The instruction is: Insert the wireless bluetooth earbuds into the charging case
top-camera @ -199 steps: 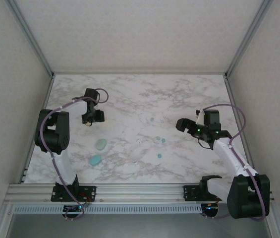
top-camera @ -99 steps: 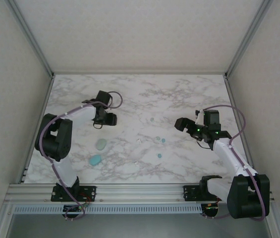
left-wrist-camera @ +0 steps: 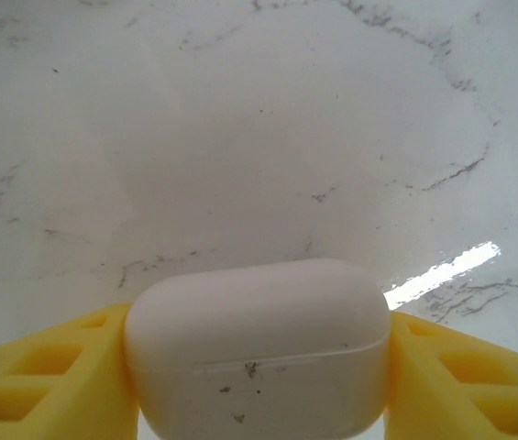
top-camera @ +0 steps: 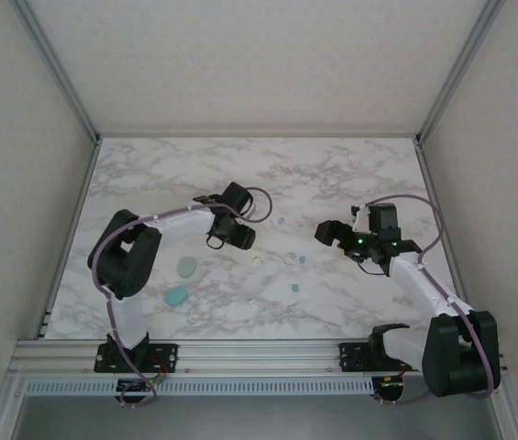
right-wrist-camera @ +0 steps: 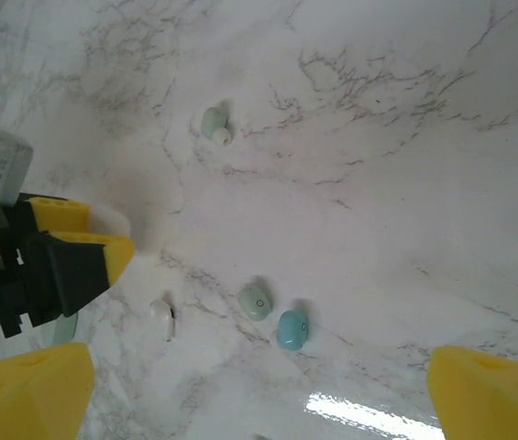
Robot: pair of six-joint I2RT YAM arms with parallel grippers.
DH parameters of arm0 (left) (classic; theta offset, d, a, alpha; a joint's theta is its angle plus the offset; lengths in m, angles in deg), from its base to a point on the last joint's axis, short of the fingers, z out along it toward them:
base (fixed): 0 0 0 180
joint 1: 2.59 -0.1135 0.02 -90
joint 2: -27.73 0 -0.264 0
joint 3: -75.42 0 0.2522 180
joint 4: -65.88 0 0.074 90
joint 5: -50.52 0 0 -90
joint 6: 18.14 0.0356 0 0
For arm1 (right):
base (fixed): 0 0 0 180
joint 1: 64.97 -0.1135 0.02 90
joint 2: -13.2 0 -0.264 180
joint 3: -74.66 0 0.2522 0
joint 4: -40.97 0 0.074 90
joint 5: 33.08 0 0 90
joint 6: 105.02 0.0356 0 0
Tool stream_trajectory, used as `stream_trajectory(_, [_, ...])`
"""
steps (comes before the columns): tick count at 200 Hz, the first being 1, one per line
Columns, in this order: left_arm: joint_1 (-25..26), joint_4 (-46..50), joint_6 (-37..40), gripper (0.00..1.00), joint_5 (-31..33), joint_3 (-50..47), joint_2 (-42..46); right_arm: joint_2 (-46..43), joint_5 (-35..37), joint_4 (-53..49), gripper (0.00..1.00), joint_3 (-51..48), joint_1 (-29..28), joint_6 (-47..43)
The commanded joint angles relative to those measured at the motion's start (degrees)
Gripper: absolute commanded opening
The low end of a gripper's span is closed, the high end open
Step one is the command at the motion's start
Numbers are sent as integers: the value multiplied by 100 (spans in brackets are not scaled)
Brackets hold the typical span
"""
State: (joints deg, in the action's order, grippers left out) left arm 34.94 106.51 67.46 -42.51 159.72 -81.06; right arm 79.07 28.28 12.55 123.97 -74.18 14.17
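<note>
The white marble-patterned table carries everything. Over its middle, a little toward the left edge, the left gripper has its yellow jaws clamped on the two ends of a white rounded plastic charging case. A seam runs across the case's front, and the lid looks closed. Toward the right edge, the right gripper hangs with its jaws spread wide and nothing between them. Two pale teal oval cases lie in the near left part of the table.

The tiny wireless bluetooth earbuds lie loose around the table's middle, between the two grippers. A pale green bud with a white tip lies toward the far edge. A pale green bud and a teal-blue bud sit just beside each other. A whitish bud lies near the left gripper.

I judge the task barely begun. The case is in hand, but no bud is gripped or visibly seated. What remains is to open the lid, then pick up and seat the buds. All the buds lie on the surface ahead of the right jaws and apart from them, with the paired two nearest.
</note>
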Motion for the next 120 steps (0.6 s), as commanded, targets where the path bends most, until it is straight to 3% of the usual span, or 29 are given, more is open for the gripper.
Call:
stream_trajectory(1, [61, 335, 97, 59, 249, 205, -174, 70, -30, 15, 93, 190, -144, -127])
stream_trajectory(72, [61, 381, 60, 67, 312, 233, -284, 770, 409, -182, 87, 914, -749, -698])
stream_trajectory(120, [-99, 93, -225, 73, 53, 34, 351, 1304, 684, -119, 83, 1484, -1118, -1497])
